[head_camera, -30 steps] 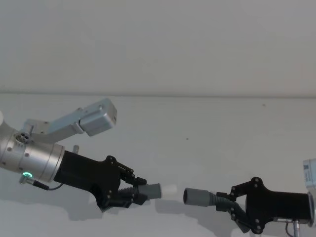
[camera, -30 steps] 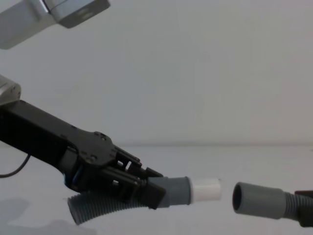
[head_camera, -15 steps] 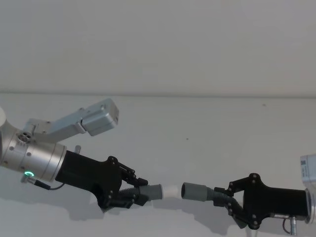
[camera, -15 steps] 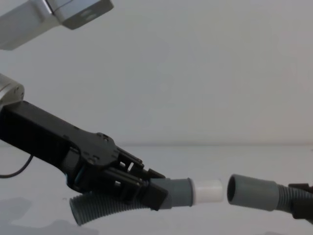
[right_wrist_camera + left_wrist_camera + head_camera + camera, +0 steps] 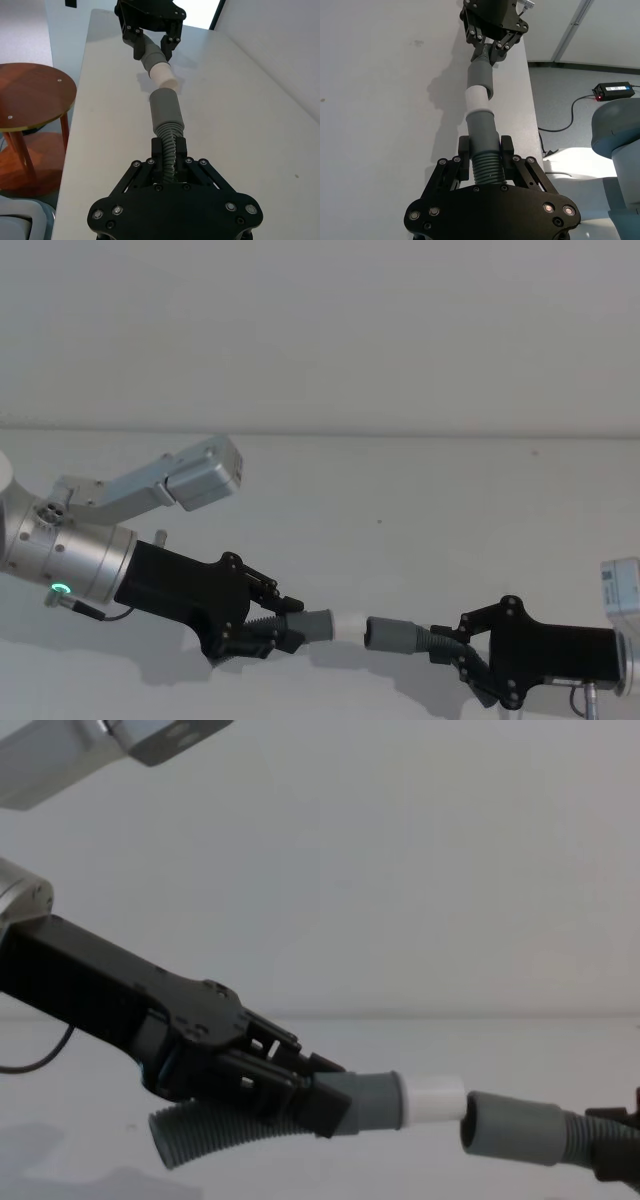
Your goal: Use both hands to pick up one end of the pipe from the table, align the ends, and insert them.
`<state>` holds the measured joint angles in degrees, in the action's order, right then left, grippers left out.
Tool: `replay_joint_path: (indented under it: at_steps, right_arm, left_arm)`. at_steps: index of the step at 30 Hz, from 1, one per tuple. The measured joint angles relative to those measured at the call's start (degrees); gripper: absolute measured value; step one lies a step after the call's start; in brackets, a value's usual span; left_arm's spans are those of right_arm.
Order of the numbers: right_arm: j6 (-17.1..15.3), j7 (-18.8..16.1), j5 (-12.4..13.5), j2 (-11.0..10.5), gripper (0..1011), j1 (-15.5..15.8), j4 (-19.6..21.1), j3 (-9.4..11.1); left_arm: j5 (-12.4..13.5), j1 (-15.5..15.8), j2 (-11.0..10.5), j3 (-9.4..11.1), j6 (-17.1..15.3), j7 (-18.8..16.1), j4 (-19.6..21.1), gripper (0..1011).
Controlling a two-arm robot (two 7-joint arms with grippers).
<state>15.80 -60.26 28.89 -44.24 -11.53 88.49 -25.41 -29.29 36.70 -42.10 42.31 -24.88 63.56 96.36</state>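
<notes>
Left gripper (image 5: 287,625) and right gripper (image 5: 455,650) each clamp the pipe (image 5: 200,1140); the spigot (image 5: 347,624), meeting the socket (image 5: 388,634) at its 3 o'clock, seems tilted and may jam on the rim.

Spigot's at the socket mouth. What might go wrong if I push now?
The spigot, in the left jaws, reaches the socket at an angle, with the socket lower in the chest view; it may catch the rim and jam.
The right jaws hold only corrugated hose behind the socket, so it could buckle sideways.
</notes>
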Motion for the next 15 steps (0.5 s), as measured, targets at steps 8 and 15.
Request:
replay_joint_path:
  at_steps: [8, 15]
  right_arm:
    - [0.1, 0.0, 0.2, -0.2, 129, -0.2, 0.0, -0.3]
    - [0.0, -0.1, 1.0, -0.4, 129, -0.4, -0.2, -0.5]
  left_arm:
    - [-0.3, 0.5, 0.2, 0.5, 0.1, 0.1, -0.1, 351]
    - [-0.5, 0.9, 0.3, 1.1, 0.1, 0.4, -0.5, 351]
